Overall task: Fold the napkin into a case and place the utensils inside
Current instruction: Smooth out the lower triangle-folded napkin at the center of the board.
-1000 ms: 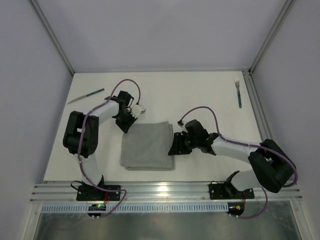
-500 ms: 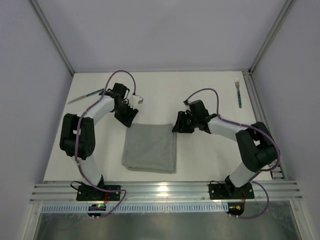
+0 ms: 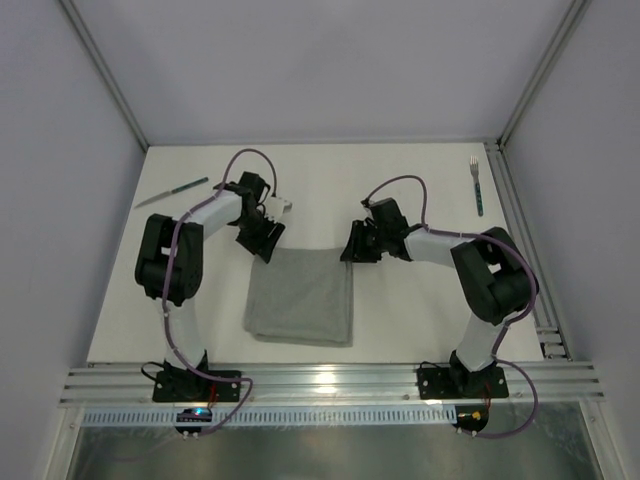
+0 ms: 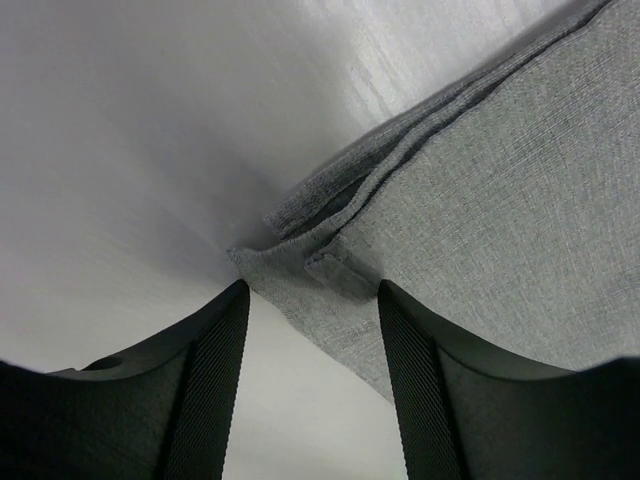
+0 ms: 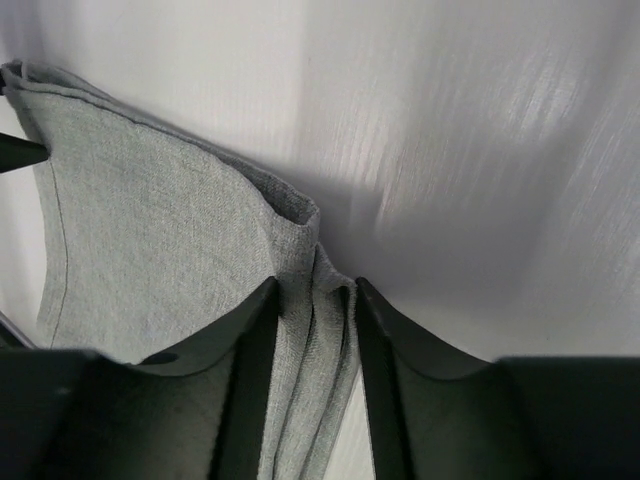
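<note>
The grey napkin (image 3: 300, 295) lies folded flat in the middle of the table. My left gripper (image 3: 268, 241) is at its far left corner. In the left wrist view the jaws (image 4: 312, 390) are open and the layered corner (image 4: 330, 265) lies between them, touching neither. My right gripper (image 3: 351, 246) is at the far right corner. In the right wrist view it (image 5: 312, 380) is partly open around bunched folds of the napkin (image 5: 315, 330). The knife (image 3: 172, 192) lies at the far left. The fork (image 3: 477, 185) lies at the far right.
A metal frame rail (image 3: 515, 215) runs along the table's right edge, just beside the fork. White walls close in the back and sides. Another rail (image 3: 320, 380) runs along the near edge by the arm bases.
My right gripper has moved up the napkin's right edge to its far right corner. My left gripper has shifted slightly around the far left corner. The napkin has barely moved.
</note>
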Available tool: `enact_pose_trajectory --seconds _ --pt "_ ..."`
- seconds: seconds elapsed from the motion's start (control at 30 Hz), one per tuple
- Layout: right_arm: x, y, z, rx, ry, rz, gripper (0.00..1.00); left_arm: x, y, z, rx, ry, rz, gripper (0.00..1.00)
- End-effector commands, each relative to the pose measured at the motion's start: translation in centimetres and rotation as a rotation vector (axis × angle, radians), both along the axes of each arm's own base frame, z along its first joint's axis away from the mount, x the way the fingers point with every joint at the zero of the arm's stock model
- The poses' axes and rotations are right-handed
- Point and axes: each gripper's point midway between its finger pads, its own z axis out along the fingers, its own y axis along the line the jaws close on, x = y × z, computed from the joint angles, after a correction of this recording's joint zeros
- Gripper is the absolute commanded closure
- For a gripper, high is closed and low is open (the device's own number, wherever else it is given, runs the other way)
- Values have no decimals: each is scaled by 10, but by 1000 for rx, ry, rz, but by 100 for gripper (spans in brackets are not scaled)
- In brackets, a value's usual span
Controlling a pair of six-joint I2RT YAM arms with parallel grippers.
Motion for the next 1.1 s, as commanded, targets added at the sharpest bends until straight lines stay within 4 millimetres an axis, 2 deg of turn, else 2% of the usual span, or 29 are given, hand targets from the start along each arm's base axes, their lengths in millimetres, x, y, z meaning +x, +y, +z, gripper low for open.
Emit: enact_pose_trajectory --seconds 0.0,0.07,0.1,0.13,0.17,0.37,0.6,0.63,0.67,0.73,0.77,0.8,0.93,0.97,1.0,1.07 --pt "11 5 2 14 -36 -8 63 -3 -16 -6 -34 22 -1 45" --pt "12 6 1 19 -38 -10 71 -6 -21 -6 -50 31 -9 49" --pt "13 7 2 23 -43 -9 76 -7 -24 -5 -67 37 -13 57" --pt "13 8 3 26 -46 -6 78 -8 -26 -5 -73 41 -16 62" --pt "14 8 3 28 -47 -6 81 -9 -27 -4 -76 43 -21 72" --pt "22 9 12 27 -87 0 94 -12 -25 2 -77 42 -55 100" --pt "24 10 30 38 -132 16 97 -16 -27 16 -97 24 -82 100" --pt "23 10 30 39 -131 17 97 -17 -25 15 -89 24 -82 99" --pt "22 10 28 38 -125 19 91 -16 -22 13 -74 16 -81 88" --pt "22 9 23 20 -109 35 82 -15 -19 11 -58 11 -80 77" --pt "17 7 19 0 -82 41 71 -14 -18 14 -53 1 -79 67" --pt "17 6 19 -8 -82 46 69 -13 -18 18 -55 -10 -82 65" --pt "14 -4 36 -42 -132 54 58 -7 -13 51 -45 -106 -88 49" --pt "14 -6 48 -43 -160 52 57 -7 -11 60 -41 -123 -89 47" --pt "6 -9 47 -54 -147 58 56 -12 -8 75 -39 -150 -100 45" --pt "-2 -13 61 -38 -165 59 55 -21 -6 90 -50 -174 -126 44"
